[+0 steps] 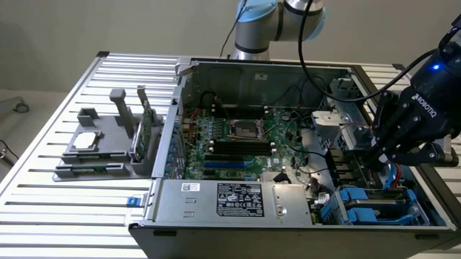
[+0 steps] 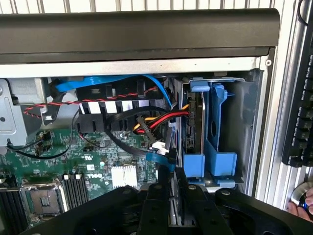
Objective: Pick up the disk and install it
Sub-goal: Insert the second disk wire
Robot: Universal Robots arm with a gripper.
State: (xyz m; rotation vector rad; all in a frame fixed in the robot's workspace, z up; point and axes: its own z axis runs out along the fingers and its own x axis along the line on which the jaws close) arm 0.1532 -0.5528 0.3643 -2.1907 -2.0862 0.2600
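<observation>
Slatted metal table [image 1: 43, 178], plain beige wall behind. Open PC case [image 1: 230, 202] on it. Arm reaches down at ext. view's right; gripper [image 1: 392, 156] over blue drive bay [image 1: 378, 208], fingers nearly together, holding nothing. Disk [image 2: 193, 129] sits upright in bay.

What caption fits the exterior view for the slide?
End effector lowered into the open computer case above the blue drive bay, beside the motherboard; grey fixture on the table.
</observation>
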